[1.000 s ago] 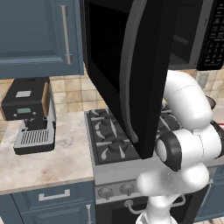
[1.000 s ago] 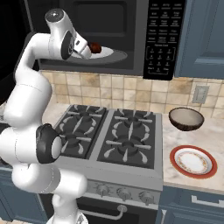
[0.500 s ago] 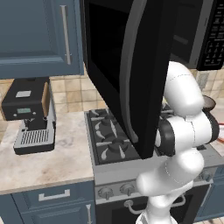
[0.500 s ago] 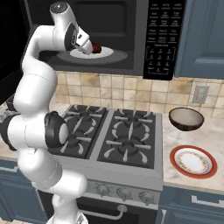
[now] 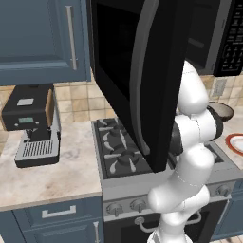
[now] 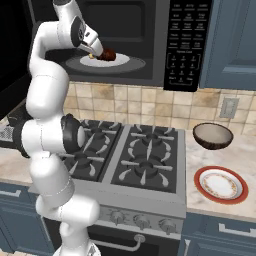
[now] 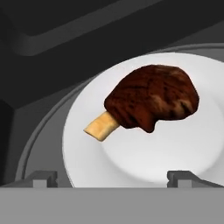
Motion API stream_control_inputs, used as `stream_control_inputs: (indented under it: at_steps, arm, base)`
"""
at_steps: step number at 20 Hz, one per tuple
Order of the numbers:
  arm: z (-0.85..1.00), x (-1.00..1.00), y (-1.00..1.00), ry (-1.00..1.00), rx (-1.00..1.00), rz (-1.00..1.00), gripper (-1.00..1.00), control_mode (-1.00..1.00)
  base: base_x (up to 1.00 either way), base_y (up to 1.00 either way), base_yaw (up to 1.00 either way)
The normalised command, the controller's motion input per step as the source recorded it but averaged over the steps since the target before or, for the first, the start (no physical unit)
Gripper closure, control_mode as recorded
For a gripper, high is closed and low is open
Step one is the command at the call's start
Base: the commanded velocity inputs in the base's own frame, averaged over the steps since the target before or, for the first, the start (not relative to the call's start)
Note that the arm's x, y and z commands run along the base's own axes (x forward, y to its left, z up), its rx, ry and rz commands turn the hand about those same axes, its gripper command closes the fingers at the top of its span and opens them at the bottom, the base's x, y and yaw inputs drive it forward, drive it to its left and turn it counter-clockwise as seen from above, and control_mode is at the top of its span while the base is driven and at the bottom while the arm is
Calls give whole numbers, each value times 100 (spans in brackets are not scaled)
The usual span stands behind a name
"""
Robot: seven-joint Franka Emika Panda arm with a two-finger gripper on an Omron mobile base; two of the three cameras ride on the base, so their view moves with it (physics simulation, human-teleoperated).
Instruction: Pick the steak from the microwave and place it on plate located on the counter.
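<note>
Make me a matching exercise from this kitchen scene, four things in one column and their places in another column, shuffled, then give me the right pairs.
Things
1. dark brown-red steak with a pale bone end
2. round white plate with a red-orange rim
3. dark brown bowl with a pale inside
4. black-and-silver coffee machine

Places
A. on the beige counter right of the stove, near its front edge
B. on the beige counter left of the stove
C. on a white dish inside the open black microwave
D. on the counter right of the stove, back by the tiled wall

Pairs: 1-C, 2-A, 3-D, 4-B
</note>
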Motion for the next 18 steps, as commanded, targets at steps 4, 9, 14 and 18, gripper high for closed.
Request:
stream_control_inputs:
  at_steps: [4,9,14,18]
  arm:
    - [-26,21,2,0,-2,0,-100,-100]
    - [-15,34,0,0,-1,0,-100,-100]
    - [-16,39,0,0,0,0,-100,-100]
    - [-18,38,0,0,0,-1,-100,-100]
  base:
    - [0,0,0]
    - [0,0,0]
    - [0,0,0]
    - [0,0,0]
